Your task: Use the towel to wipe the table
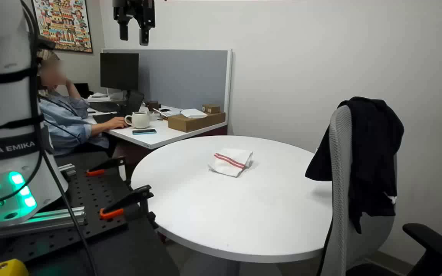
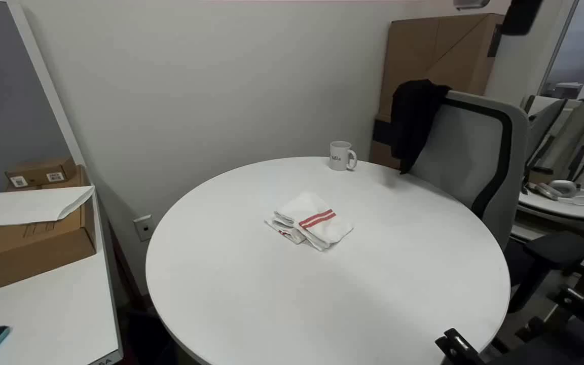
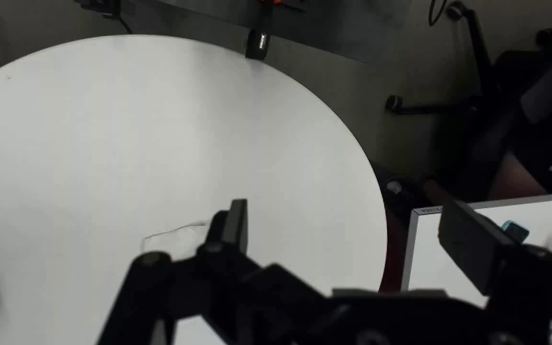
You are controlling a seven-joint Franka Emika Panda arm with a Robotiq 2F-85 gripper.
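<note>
A white towel with red stripes lies folded and slightly rumpled on the round white table, near its middle; the towel shows in both exterior views (image 1: 229, 163) (image 2: 315, 219). The table also shows in both (image 1: 244, 214) (image 2: 271, 309). In the wrist view a corner of the towel (image 3: 173, 242) shows, the rest hidden behind the gripper's left finger, over the table (image 3: 137, 134). My gripper (image 1: 134, 38) is high above the table level, at the top of an exterior view, apart from the towel. Its fingers are wide apart with nothing between them in the wrist view (image 3: 345, 213).
A white mug (image 2: 339, 156) stands at the table's far edge. A chair (image 1: 340, 172) with a black garment (image 1: 374, 153) stands against the table. A desk (image 1: 150, 142) with a cardboard box (image 1: 196, 122) and a seated person (image 1: 67, 115) is beside it. Clamps (image 1: 127, 203) sit by the table edge.
</note>
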